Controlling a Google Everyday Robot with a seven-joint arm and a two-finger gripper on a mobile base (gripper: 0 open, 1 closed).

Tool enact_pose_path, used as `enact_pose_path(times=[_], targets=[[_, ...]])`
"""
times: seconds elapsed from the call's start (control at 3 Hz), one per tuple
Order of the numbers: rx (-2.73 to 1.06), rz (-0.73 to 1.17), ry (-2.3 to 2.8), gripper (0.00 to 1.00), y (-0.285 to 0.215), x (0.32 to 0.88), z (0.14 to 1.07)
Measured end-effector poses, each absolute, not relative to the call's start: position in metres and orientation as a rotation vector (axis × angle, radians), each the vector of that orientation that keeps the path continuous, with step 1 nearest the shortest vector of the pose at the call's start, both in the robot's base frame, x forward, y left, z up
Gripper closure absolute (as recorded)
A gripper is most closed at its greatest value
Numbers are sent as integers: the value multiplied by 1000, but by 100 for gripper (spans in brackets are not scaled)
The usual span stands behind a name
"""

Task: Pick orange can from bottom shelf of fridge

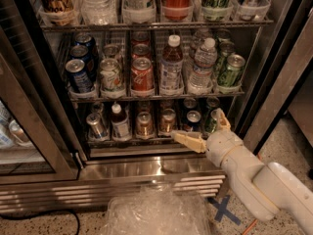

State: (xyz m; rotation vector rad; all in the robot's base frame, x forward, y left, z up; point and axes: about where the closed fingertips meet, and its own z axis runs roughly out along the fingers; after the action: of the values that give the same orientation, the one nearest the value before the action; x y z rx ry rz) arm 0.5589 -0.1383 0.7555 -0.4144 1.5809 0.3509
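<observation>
The fridge [146, 168] stands open before me. Two orange cans [145, 123] [167, 121] stand side by side in the middle lanes of the bottom shelf [122, 140]. My gripper [196, 124] is open and empty at the right front of that shelf. One finger [188, 140] lies along the shelf's front edge just right of and below the right orange can. The other finger [220, 119] points up beside a green can. A dark can [193, 118] stands behind the gap between them.
A white-capped bottle [119, 123] and a silver can [95, 125] stand left of the orange cans. The shelf above holds a red can [142, 75], bottles and green cans [230, 70]. The glass door [29, 131] at left is shut. A crumpled plastic bag [156, 212] lies on the floor.
</observation>
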Motion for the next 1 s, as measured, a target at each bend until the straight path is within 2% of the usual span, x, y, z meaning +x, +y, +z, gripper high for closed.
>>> enact_pose_path(times=[1.0], targets=[[-453, 345, 1490, 0, -113, 548, 650]])
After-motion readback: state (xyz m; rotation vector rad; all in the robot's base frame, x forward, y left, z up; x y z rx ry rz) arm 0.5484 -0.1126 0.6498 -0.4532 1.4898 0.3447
